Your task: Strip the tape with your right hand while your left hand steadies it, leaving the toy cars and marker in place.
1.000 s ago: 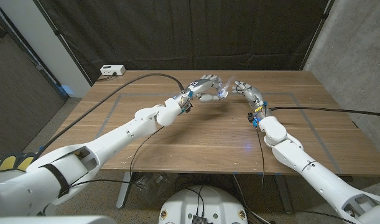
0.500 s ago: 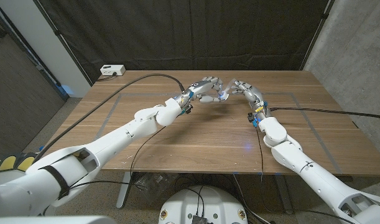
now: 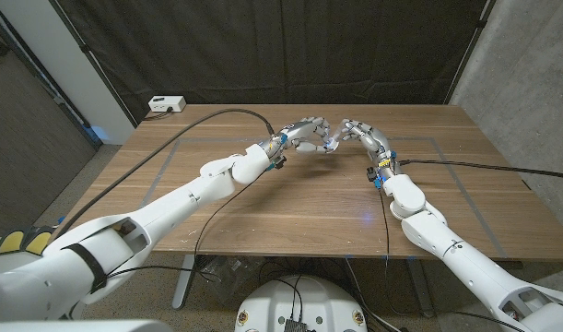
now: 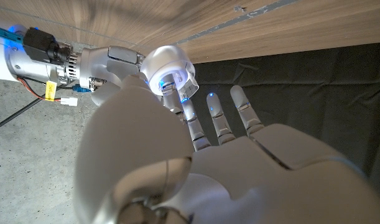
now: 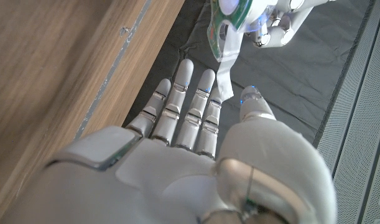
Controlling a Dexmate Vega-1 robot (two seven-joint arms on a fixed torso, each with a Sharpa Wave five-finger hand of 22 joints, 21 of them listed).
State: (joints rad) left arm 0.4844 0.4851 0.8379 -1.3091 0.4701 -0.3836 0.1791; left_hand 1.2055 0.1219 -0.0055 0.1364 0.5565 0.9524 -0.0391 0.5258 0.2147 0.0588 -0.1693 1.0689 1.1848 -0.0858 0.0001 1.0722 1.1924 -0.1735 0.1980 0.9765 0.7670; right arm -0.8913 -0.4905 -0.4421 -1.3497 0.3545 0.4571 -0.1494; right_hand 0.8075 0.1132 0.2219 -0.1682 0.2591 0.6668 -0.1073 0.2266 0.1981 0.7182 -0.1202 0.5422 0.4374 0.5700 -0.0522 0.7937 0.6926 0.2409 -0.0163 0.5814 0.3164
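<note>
Tape roll (image 5: 226,14) sits up in the air over the far middle of the desk (image 3: 290,203), held by the left hand (image 3: 306,135). In the right wrist view it has a green-and-white rim, with a strip of tape (image 5: 227,59) running from it toward the right hand's fingers (image 5: 188,102). In the left wrist view the roll (image 4: 171,68) shows as a white ring lit blue, just beyond that hand's fingertips.

Left hand grips the roll, pinched between thumb and fingertips, likely held off the desk so the strip has room to pull free. Right hand (image 3: 359,132) meets it fingertip to fingertip in the head view. The strip reaches its fingertips and seems pinched there, but the actual pinch isn't clear; its fingers lie mostly straight and together. Judgement: hands are brought close to take or re-take the loose end before pulling apart.

Both arms reach in from the near corners. A grey taped outline (image 3: 170,161) marks the desk surface. A white box (image 3: 166,104) sits at the far left edge.
</note>
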